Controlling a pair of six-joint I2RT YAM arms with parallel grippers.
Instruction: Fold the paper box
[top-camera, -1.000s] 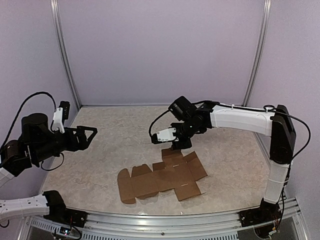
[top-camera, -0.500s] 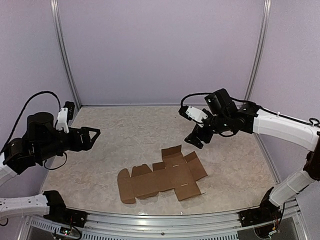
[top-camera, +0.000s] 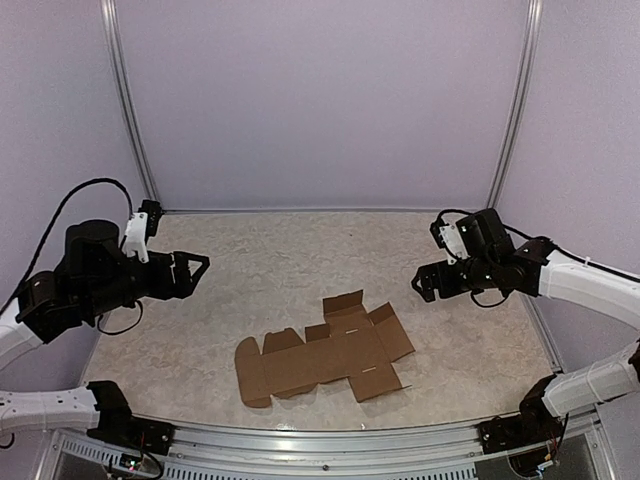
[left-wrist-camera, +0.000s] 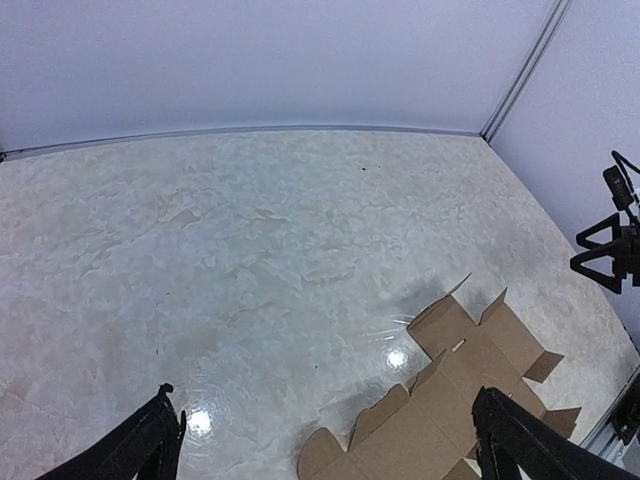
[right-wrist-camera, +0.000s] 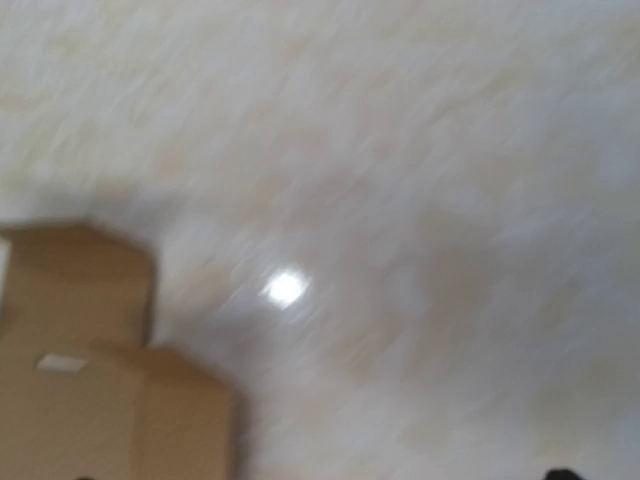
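Note:
The paper box (top-camera: 325, 355) is a flat brown cardboard cut-out on the marble-patterned table (top-camera: 260, 260), front centre. One small flap at its far end stands slightly raised. My left gripper (top-camera: 196, 268) hovers open well to the left of it, above the table, holding nothing. In the left wrist view the paper box (left-wrist-camera: 470, 400) sits lower right, between and beyond the spread fingers (left-wrist-camera: 150, 445). My right gripper (top-camera: 422, 283) hangs open to the right of the box, apart from it. The blurred right wrist view shows a corner of the paper box (right-wrist-camera: 90, 380) at lower left.
Pale purple walls with metal corner posts (top-camera: 125, 100) enclose the table on three sides. A metal rail (top-camera: 320, 445) runs along the near edge by the arm bases.
My right gripper has left the box's far flap, opened, and swung back to the right. The left arm has crept slightly forward. The box lies as before.

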